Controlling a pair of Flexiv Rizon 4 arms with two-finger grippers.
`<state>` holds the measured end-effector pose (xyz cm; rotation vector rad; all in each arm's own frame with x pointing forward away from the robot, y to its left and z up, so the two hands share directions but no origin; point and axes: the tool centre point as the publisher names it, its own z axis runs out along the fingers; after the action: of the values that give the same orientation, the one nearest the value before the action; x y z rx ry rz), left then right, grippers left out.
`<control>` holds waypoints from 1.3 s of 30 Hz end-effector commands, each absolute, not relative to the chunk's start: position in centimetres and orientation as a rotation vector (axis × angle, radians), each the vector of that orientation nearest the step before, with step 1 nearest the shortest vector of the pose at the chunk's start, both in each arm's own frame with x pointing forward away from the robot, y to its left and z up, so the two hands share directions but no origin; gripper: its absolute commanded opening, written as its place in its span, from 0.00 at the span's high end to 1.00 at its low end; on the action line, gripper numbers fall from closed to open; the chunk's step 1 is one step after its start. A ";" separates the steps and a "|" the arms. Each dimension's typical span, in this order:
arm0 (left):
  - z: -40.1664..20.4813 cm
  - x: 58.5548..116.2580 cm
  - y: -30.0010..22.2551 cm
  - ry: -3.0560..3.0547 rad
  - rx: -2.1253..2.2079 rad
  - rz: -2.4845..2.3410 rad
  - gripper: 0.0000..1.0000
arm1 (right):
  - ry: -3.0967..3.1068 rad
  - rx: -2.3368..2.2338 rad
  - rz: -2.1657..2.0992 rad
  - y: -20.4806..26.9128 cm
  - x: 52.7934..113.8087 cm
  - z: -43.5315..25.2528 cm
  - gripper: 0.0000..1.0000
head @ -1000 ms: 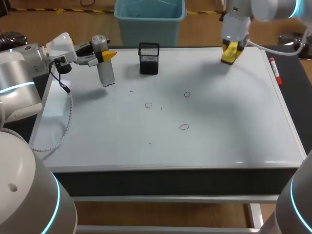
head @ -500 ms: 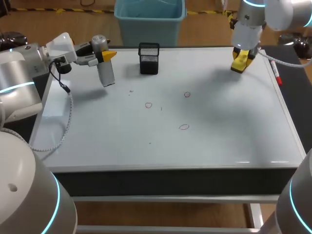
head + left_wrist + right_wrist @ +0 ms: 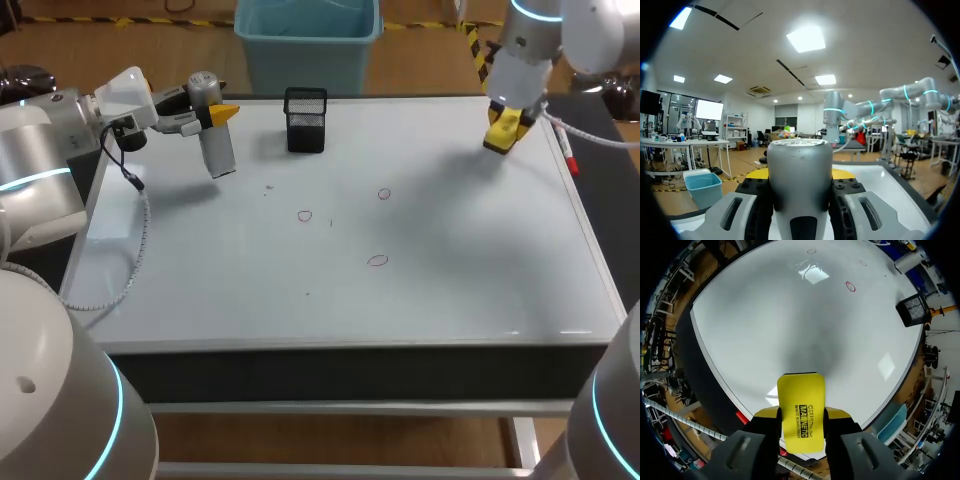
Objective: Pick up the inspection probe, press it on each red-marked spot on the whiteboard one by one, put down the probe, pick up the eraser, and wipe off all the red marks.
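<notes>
My left gripper (image 3: 212, 115) is shut on the inspection probe (image 3: 217, 150), a grey cylinder held upright at the far left of the whiteboard (image 3: 450, 290). In the left wrist view the probe (image 3: 800, 170) fills the gap between the fingers. My right gripper (image 3: 506, 128) is shut on the yellow eraser (image 3: 503, 130) above the board's far right part. In the right wrist view the eraser (image 3: 801, 410) sticks out ahead of the gripper (image 3: 801, 426). Three small red marks (image 3: 305, 215) (image 3: 384, 194) (image 3: 377, 260) lie near the board's middle, away from both grippers.
A black mesh holder (image 3: 306, 120) stands at the far edge, between the two grippers. A red marker (image 3: 565, 148) lies along the board's right edge, just right of the eraser.
My right arm has carried the eraser to the right and a little nearer, toward the board's right edge. The left arm and the probe have not moved.
</notes>
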<state>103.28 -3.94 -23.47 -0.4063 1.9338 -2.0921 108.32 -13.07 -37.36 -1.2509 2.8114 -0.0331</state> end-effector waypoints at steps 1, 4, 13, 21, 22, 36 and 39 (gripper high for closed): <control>-23.4 103.3 -4.0 1.930 -0.407 -2.091 1.00 | 2.803 -1.246 -0.032 -13.3 107.7 -37.2 1.00; -23.4 103.3 -4.0 1.930 -0.407 -2.091 1.00 | 2.803 -1.246 -0.032 -13.3 107.7 -37.2 1.00; -23.4 103.3 -4.0 1.930 -0.407 -2.091 1.00 | 2.803 -1.246 -0.032 -13.3 107.7 -37.2 1.00; -22.6 103.2 -6.3 1.922 -0.328 -2.146 1.00 | 2.803 -1.246 -0.032 -13.3 107.7 -37.2 1.00; -22.5 103.1 -6.8 1.918 -0.313 -2.159 1.00 | 2.803 -1.246 -0.032 -13.3 107.7 -37.2 1.00; -22.4 100.6 -14.8 1.963 -0.138 -2.311 1.00 | 2.803 -1.246 -0.032 -13.3 107.7 -37.2 1.00; -22.7 100.2 -16.0 1.996 -0.115 -2.329 1.00 | 2.803 -1.246 -0.032 -13.3 107.7 -37.2 1.00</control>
<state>99.43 -15.12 -22.50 -0.1404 1.9814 -2.3108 107.75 -13.20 -37.31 -1.2429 2.8029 -0.0278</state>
